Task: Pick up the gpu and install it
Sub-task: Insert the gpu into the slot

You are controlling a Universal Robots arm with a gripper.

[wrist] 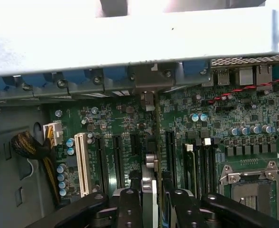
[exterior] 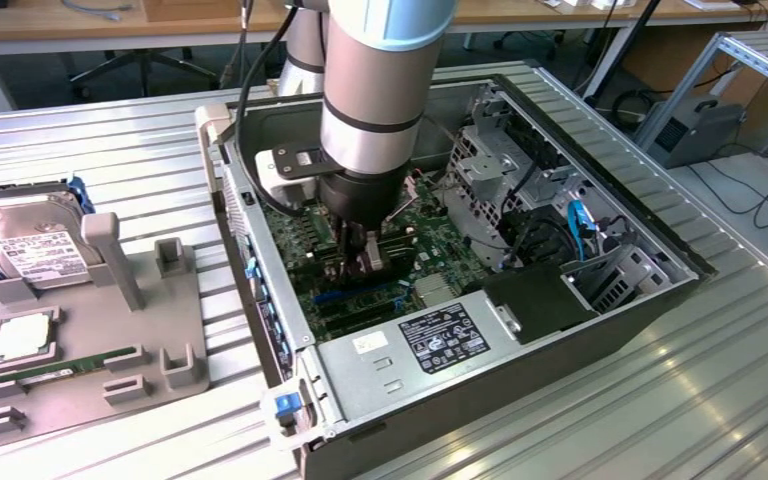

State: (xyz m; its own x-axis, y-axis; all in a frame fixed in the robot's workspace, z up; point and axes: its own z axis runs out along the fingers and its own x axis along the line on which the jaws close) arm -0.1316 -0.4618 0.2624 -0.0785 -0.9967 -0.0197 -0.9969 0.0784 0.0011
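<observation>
My gripper (exterior: 359, 258) reaches down inside the open computer case (exterior: 624, 300), over the green motherboard (exterior: 418, 225). In the wrist view the gripper (wrist: 151, 206) is shut on the gpu (wrist: 149, 178), a thin card seen edge-on between the black fingers (wrist: 129, 209). The card stands upright, in line with a black expansion slot (wrist: 154, 118). Its far end runs toward the metal bracket opening (wrist: 149, 78) at the case's rear wall. Whether the card's lower edge sits in the slot I cannot tell.
A white slot (wrist: 82, 164) and several black slots lie beside the card; the CPU socket (wrist: 251, 187) is further off. On the exterior view's left, a grey fixture (exterior: 157, 340) holds the silver hard drive (exterior: 31, 245) and the green memory stick (exterior: 57, 368). Power supply (exterior: 418, 350) and drive cage (exterior: 491, 170) crowd the case.
</observation>
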